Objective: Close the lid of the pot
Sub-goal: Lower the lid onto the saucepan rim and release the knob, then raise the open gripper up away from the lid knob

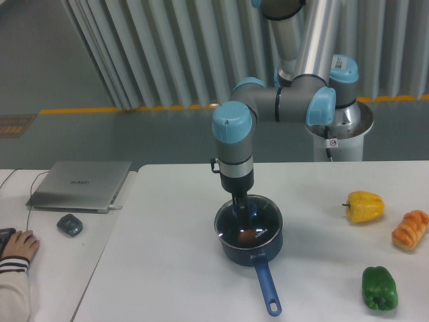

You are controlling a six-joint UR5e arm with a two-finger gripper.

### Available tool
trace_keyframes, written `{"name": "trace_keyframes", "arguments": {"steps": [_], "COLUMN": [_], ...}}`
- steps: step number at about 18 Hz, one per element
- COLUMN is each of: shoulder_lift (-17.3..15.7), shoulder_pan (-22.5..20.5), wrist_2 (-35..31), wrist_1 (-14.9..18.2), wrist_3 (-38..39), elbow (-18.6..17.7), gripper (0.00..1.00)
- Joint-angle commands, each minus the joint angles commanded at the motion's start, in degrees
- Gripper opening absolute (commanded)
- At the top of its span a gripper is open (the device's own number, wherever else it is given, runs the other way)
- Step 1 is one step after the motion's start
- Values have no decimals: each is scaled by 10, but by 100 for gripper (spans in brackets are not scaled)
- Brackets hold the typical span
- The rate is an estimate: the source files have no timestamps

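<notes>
Gripper [241, 209] at the lid [247, 222] knob atop the pot [249, 247] (brown item inside, perhaps an egg); peppers [364, 206] sit right.

**Operator:** Report gripper position.

**Technician:** The gripper [242, 206] points straight down over the pot [249, 235], fingers at the lid [247, 218] knob. Grip state: not discernible.

**Operator:** Lid position?

**Technician:** Lying on the pot rim. A brown item [247, 235] shows through the glass. The pot's blue handle [267, 290] points toward the camera.
</notes>
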State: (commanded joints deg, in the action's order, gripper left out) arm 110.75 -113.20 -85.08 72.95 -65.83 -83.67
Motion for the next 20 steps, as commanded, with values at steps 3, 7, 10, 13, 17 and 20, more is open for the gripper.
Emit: {"name": "trace_keyframes", "arguments": {"steps": [3,7,10,13,17,20], "shoulder_lift": [-7,-18,-26,-28,-41,-46], "shoulder_pan": [-2,-11,-26,-35,-50,-64], "wrist_2": [-10,-25,-29,-29,-44,-44], "wrist_1": [1,-3,-2,-2,1,3], "wrist_3": [-1,-2,-12,-29,-48,-73], "elbow": [3,5,5,4,-2,-7], "gripper": [100,100,100,100,100,100]}}
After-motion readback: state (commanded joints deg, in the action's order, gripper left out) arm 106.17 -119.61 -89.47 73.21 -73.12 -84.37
